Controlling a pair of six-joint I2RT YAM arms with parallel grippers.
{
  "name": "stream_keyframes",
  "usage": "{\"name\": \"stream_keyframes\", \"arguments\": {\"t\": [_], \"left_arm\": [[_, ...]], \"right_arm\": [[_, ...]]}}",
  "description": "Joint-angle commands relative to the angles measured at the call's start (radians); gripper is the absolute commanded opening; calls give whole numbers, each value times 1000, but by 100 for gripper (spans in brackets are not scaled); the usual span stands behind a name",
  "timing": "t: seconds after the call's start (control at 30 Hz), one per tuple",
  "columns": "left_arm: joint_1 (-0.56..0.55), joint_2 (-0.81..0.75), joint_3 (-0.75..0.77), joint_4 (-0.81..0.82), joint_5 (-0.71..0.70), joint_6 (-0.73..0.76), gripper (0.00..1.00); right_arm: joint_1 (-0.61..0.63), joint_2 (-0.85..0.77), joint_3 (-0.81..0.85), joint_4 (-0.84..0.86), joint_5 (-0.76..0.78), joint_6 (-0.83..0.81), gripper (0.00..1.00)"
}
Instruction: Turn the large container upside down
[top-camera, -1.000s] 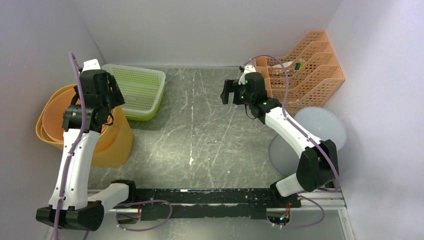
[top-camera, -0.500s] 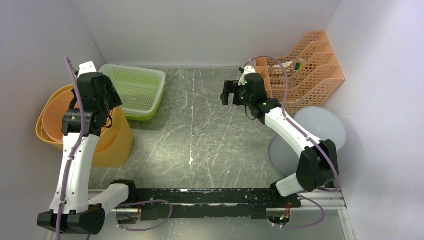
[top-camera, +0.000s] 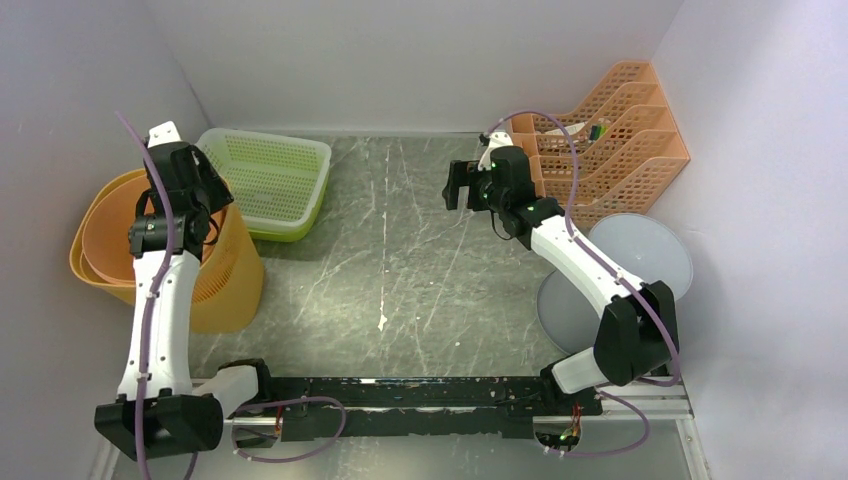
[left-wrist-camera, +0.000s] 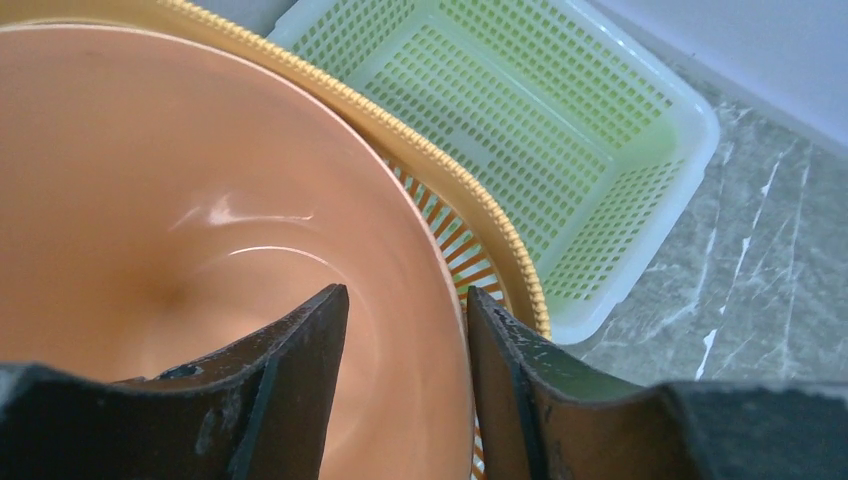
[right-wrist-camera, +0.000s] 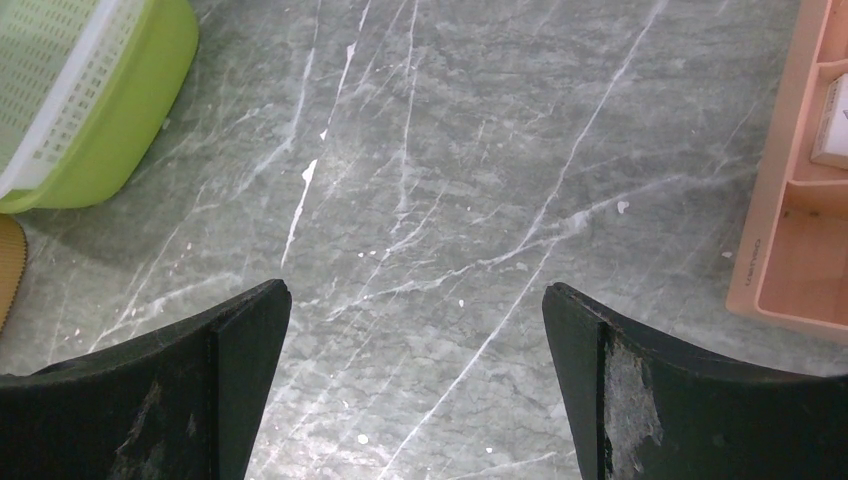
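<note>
The large container is a tall orange slatted basket (top-camera: 232, 285) at the left edge of the table, standing upright with a smooth peach tub (top-camera: 100, 245) nested inside. In the left wrist view the tub (left-wrist-camera: 150, 200) fills the left and the basket's woven rim (left-wrist-camera: 400, 140) curves round it. My left gripper (top-camera: 203, 200) (left-wrist-camera: 405, 300) is open over the container's far right rim, one finger inside the tub and one outside its wall, not clamped. My right gripper (top-camera: 455, 186) (right-wrist-camera: 415, 295) is wide open and empty above the bare table.
A green mesh tray (top-camera: 270, 180) (left-wrist-camera: 540, 110) sits just behind and to the right of the container. An orange file rack (top-camera: 610, 140) (right-wrist-camera: 800, 230) stands at the back right. A grey round disc (top-camera: 640, 260) lies at the right, beside the right arm.
My left arm has moved only slightly, keeping its gripper over the container's rim. The container has barely shifted. The right arm has not moved.
</note>
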Motion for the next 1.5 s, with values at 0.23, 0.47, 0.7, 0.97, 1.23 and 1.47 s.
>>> {"name": "stream_keyframes", "arguments": {"t": [0.23, 0.47, 0.7, 0.97, 1.23, 1.47], "left_arm": [[99, 43, -106, 81, 151, 49, 9], [98, 52, 95, 11, 163, 130, 7], [98, 90, 563, -185, 152, 183, 7], [99, 31, 686, -151, 256, 149, 7], [98, -64, 738, 35, 440, 134, 7], [99, -132, 645, 258, 744, -58, 7]], "right_arm": [[6, -72, 10, -9, 48, -11, 100], [6, -57, 2, -4, 62, -5, 100], [6, -20, -1, 20, 50, 12, 100], [6, -7, 24, 10, 88, 2, 100], [4, 0, 59, 12, 107, 13, 100], [-34, -25, 104, 12, 183, 27, 100]]}}
